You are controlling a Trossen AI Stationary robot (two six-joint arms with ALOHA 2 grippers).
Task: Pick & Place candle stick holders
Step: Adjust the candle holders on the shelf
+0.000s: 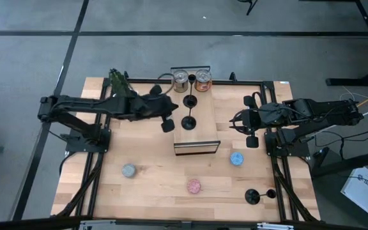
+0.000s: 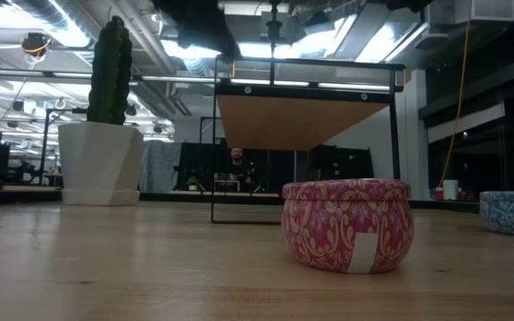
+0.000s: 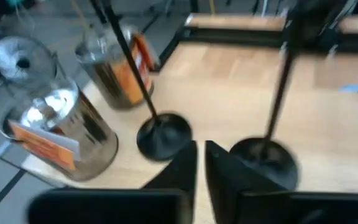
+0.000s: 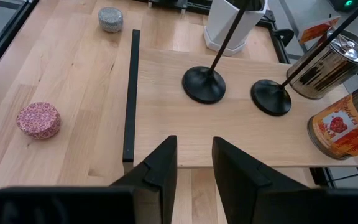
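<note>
Two black candle stick holders (image 1: 190, 100) (image 1: 188, 122) stand upright on their round bases on the raised wooden platform (image 1: 203, 137) at the table's middle. They also show in the right wrist view (image 4: 204, 83) (image 4: 271, 97). A third holder (image 1: 252, 196) stands on the table at the near right. My left gripper (image 1: 171, 115) hovers at the platform's left edge, shut and empty, its fingers (image 3: 185, 171) close to the nearer holder's base (image 3: 263, 158). My right gripper (image 1: 235, 121) hovers at the platform's right edge, open and empty (image 4: 194, 165).
Two shiny metal tins (image 1: 180, 80) (image 1: 202, 80) stand at the platform's far end. Squat grey (image 1: 128, 170), pink (image 1: 194, 186) and blue (image 1: 237, 158) lidded tins stand on the table's near half. A cactus in a white pot (image 1: 119, 80) stands far left.
</note>
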